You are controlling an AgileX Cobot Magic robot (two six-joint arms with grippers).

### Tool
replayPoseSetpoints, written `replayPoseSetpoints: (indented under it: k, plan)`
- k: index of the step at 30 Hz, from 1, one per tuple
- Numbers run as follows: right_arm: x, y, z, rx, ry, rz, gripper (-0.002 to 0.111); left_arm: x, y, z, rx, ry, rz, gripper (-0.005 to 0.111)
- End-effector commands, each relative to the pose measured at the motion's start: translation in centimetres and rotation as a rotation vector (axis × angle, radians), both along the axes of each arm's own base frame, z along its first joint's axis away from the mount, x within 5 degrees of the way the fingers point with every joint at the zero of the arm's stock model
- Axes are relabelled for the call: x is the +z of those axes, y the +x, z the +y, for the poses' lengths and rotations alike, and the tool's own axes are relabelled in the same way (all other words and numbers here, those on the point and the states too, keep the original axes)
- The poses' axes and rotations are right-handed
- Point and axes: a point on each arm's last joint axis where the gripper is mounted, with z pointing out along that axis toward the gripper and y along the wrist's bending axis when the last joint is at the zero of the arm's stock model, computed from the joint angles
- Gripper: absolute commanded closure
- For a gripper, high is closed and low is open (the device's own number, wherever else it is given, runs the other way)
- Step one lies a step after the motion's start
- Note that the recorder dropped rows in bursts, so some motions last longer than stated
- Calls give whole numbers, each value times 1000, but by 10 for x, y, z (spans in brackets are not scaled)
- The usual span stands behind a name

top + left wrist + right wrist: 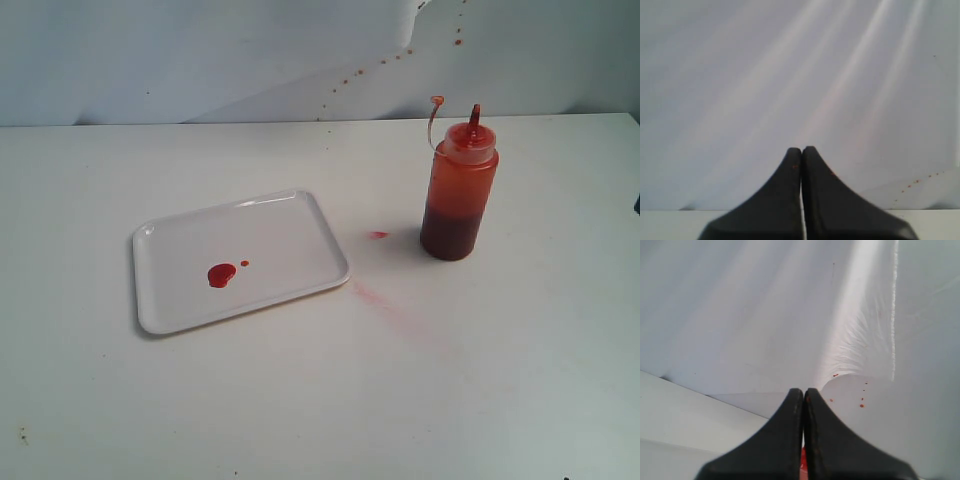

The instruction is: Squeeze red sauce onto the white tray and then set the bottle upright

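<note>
We see a flat rectangular white plastic tray [290, 228] with rounded corners and a low raised rim lying on the white tabletop [300, 400], left of the middle in the exterior view and turned slightly askew to the tabletop's edge. On the tray's floor, toward its near left part, sits the glossy bright-red sauce [221, 275] as a small round blob, with a tiny red droplet [245, 263] just beside it on the upper right.

Well apart from the tray, to the right, the translucent orange-red cylindrical plastic squeeze bottle [459, 195] stands upright on the tabletop. Darker red sauce fills its lower part. Its pointed red nozzle [474, 115] aims upward, and the thin cap strap [435, 115] curls up beside the nozzle on the left. Nothing touches the bottle.

Between tray and bottle we note a small red speck [377, 235] on the tabletop, and a faint pinkish smear [385, 300] running off the tray's near right corner. Behind the tabletop hangs a pale wrinkled cloth backdrop [200, 50] dotted with small red spots [458, 41].

On the left gripper [801, 150] the black jaws are pressed together tip to tip and grasp nothing; they face the backdrop above the tabletop's edge. On the right gripper [803, 391] the black jaws likewise meet with no gap and carry nothing. A sliver of red [802, 462] shows low between them, too small for us to tell what it is.
</note>
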Motion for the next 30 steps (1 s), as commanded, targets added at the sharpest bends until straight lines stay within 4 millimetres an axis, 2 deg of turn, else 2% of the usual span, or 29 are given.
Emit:
replayPoseSetpoints:
  k: [1, 8, 13, 30]
  plan:
    - [0, -1, 0, 0, -8, -16, 108, -25, -3, 3, 45, -10, 36, 107]
    - [0, -1, 0, 0, -8, -16, 108, -71, 2, 0, 7, -113, 22, 107]
    - [0, -1, 0, 0, -8, -16, 108, -99, 7, 0, 2, -156, 91, 107]
    - [0, -1, 0, 0, -8, -16, 108, -120, 6, 5, 76, -47, 314, 107]
